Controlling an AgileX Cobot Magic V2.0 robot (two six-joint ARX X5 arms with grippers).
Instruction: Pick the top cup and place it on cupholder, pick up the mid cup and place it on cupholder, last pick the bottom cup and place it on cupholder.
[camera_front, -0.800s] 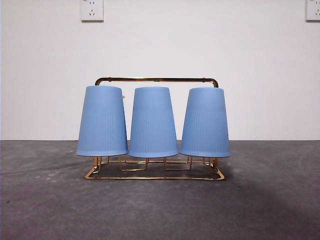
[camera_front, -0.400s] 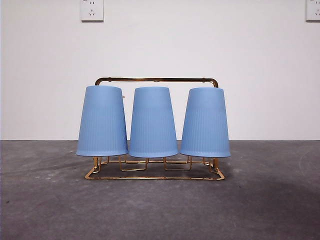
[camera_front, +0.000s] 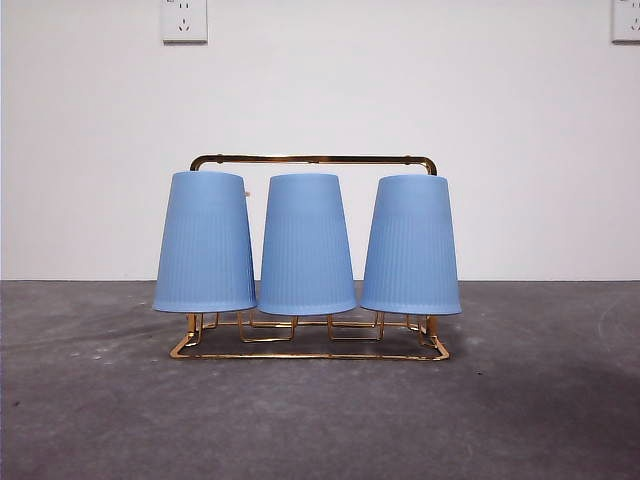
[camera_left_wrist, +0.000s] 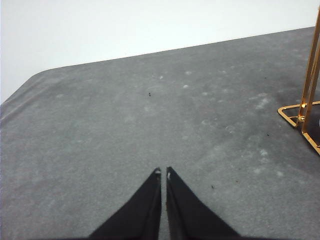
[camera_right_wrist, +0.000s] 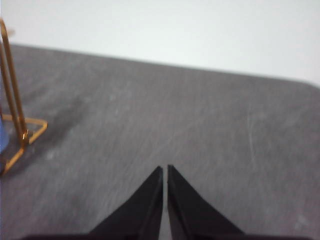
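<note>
Cups (camera_front: 306, 245) all three inverted on cupholder (camera_front: 312, 159); task looks done. Both fingers pairs closed, empty, apart over counter (camera_left_wrist: 125, 125); probably nothing left.

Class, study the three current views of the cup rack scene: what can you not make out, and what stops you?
- Cupholder pegs, front view: hidden inside the three upturned blue cups.
- Cupholder, left wrist view: only a corner shows; the picture's edge cuts off the rest.
- Cups, right wrist view: just a blue sliver at the edge, blurred.
- Both arms, front view: out of frame.
</note>
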